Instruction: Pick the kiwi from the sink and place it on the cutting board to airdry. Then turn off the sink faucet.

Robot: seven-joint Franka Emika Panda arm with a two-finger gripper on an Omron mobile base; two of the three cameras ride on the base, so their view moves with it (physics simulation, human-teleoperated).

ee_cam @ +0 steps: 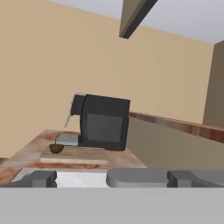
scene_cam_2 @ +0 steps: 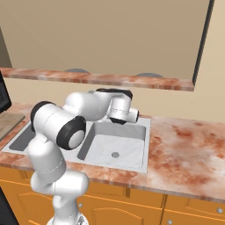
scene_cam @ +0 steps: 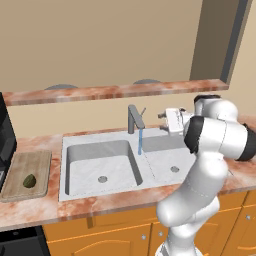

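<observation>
- Kiwi [scene_cam: 29, 181] lying on cutting board [scene_cam: 37, 162], lower left of the left base frame; first step judged done.
- Water running from sink faucet [scene_cam: 134, 119] into sink [scene_cam: 90, 142]; turning it off judged the step in hand.
- Claw [scene_cam: 162, 121] released, jaws wide, nothing held, centre right of the frame, level with the faucet top.
- Faucet just left of the claw; thin lever slanting up toward it, post upright.
- Worktop [scene_cam: 35, 212] marbled reddish, with a dark coffee machine [ee_cam: 103, 122] behind the board, middle of the hand frame.
- Beige wall, raised ledge behind.
</observation>
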